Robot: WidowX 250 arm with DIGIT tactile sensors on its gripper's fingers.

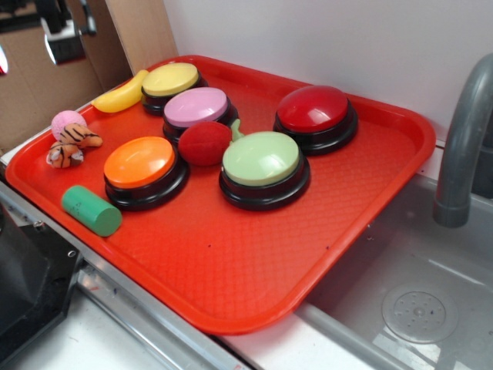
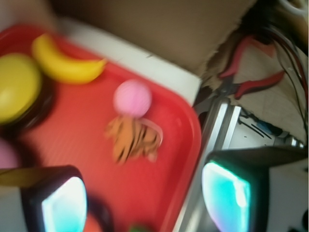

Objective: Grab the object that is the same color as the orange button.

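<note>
Metal worktop (image 1: 115,308) and a steel sink (image 1: 400,270) with a grey faucet (image 1: 462,139) are carrying one large red tray (image 1: 231,262) in the exterior view, with cardboard (image 1: 46,85) standing behind it. Five round push-buttons are sitting on the tray: one orange button (image 1: 140,163), one yellow-topped (image 1: 170,80), one pink-topped (image 1: 196,107), one red-topped (image 1: 313,109) and one pale green-topped (image 1: 261,159). Among them are lying one yellow banana (image 1: 119,96), one fuzzy pink ball (image 1: 66,122), one fuzzy red ball (image 1: 204,142) and one green cylinder (image 1: 91,210).

One small plush tiger (image 1: 71,144) is lying at the tray's 9 o'clock edge, touching the pink ball, with the orange button at its 3 o'clock. It is showing orange fur with black stripes and whitish patches, much smaller than any button.

In the blurred wrist view the fingers (image 2: 63,205) are standing apart, gripping nothing, at 6 o'clock below the tiger (image 2: 131,140), which is lying just under the pink ball (image 2: 132,98). Red-handled pliers (image 2: 251,72) are resting off the tray at 2 o'clock.
</note>
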